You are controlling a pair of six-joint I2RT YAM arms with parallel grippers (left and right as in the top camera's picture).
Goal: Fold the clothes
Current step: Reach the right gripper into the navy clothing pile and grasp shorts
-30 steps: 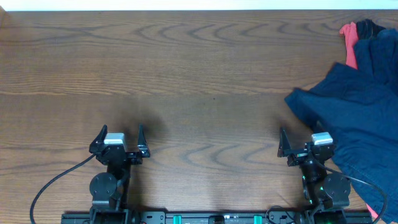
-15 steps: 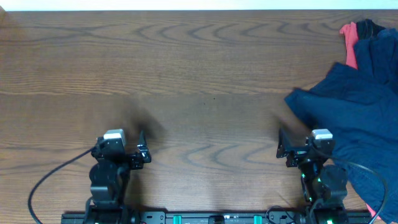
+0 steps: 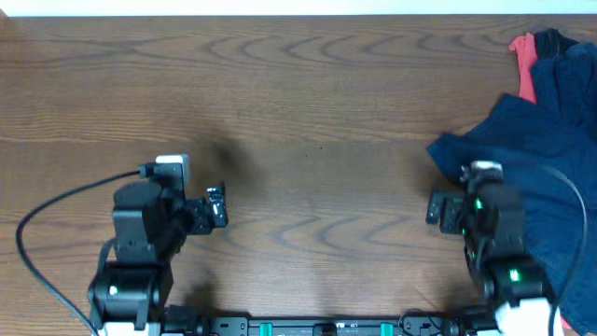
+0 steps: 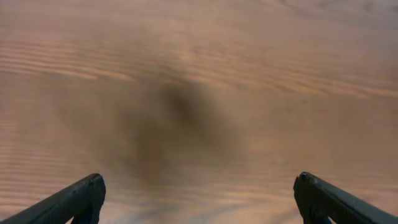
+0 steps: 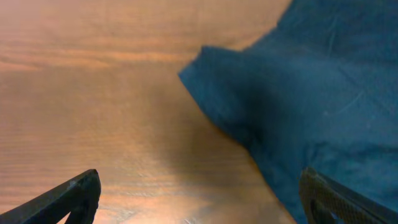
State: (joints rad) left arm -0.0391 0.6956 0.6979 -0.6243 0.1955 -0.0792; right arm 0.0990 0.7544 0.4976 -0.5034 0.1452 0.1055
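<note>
Wood-grain table [image 3: 308, 93] is showing open surface across left and centre. Left gripper [image 4: 199, 180] is hovering over plain wood, fingers spread, gripping nothing. Right gripper [image 5: 199, 177] is hovering spread at the left edge of the navy clothes [image 3: 541, 159], which are lying crumpled against the table's right edge and running off-frame. Coral-red piece [image 3: 524, 65] is poking out at the pile's far side.

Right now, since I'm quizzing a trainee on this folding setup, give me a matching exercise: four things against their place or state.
Things:
1 left pincer
2 right pincer
3 navy cloth
4 coral-red piece

Place or state:
A far right corner, beside the navy
B open, only bare table below
C open, at a cloth edge
D heaped along the right side

Pairs: 1-B; 2-C; 3-D; 4-A
</note>
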